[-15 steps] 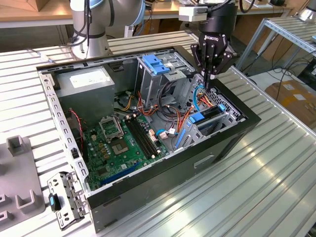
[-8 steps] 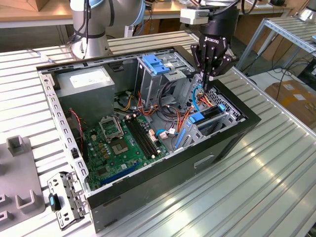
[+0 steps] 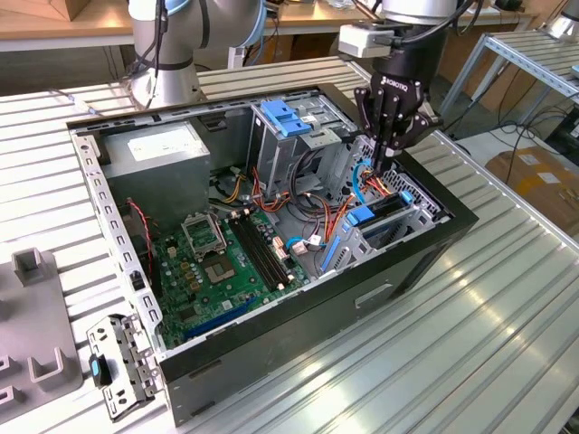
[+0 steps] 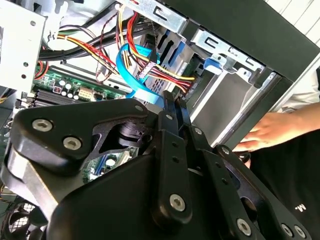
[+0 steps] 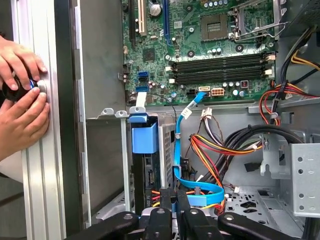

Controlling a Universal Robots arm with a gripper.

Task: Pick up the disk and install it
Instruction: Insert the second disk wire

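- The gripper (image 4: 172,107) hangs with black fingers (image 4: 170,150) pressed together over a blue flat cable (image 4: 131,70).
- Green motherboard (image 4: 65,87) lies behind.
- A hand (image 4: 270,131) rests outside the black case (image 4: 240,30).

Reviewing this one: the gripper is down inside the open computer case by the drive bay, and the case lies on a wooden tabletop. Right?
Not quite. The gripper is down inside the computer case by the drive bay, but the exterior view shows the case lying on a ribbed metal table, not wood.

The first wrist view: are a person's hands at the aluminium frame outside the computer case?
Yes, two hands rest on the aluminium frame beside the computer case.
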